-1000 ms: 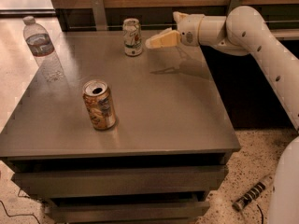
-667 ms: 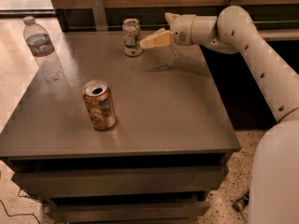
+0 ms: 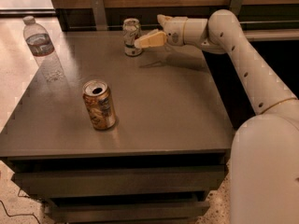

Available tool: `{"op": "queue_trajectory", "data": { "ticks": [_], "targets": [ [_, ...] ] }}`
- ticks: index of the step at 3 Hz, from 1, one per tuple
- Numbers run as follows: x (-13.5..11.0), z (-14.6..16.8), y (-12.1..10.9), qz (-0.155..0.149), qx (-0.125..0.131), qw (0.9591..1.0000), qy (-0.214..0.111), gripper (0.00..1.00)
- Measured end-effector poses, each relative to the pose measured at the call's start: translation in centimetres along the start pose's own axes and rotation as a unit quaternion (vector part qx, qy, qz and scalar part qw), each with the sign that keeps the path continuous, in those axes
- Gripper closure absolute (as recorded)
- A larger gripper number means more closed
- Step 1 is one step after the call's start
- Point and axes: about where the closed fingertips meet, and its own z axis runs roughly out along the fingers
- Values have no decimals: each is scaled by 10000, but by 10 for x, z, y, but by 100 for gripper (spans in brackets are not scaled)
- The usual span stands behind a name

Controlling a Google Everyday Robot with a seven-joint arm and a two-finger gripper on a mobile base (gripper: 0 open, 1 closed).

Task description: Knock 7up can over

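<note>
Two jaws of the gripper [image 3: 147, 30] stand apart with nothing between them: the lower, pale yellow one points at the 7up can [image 3: 132, 36] and its tip is in front of the can's right part, not touching it, while the upper one angles up and away, above and to the right of the can. The 7up can stands upright near the back edge of the counter [image 3: 177, 101]. The white arm [image 3: 243, 59] stretches off to the right of the can and bends down to the robot's body in the near right corner. Nothing lies between the jaws and the can. An opened orange-gold can [image 3: 99, 105] stands upright well in front of the 7up can and a little to its left; a clear water bottle [image 3: 43, 48] stands far to the can's left, at the counter's edge. A second ago the yellow jaw tip was clearly apart from the can's right side; it has since closed in, and the can has stayed upright in its place.
</note>
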Motion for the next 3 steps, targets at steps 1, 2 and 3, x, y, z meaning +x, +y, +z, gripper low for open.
{"op": "queue_trajectory", "data": {
  "ticks": [1,2,3],
  "targets": [
    [2,10,4,41,17,10000,-16,0],
    [4,24,7,101,8,9999,-80,0],
    [8,37,8,173,-18,9997,-199,0]
  ]
}}
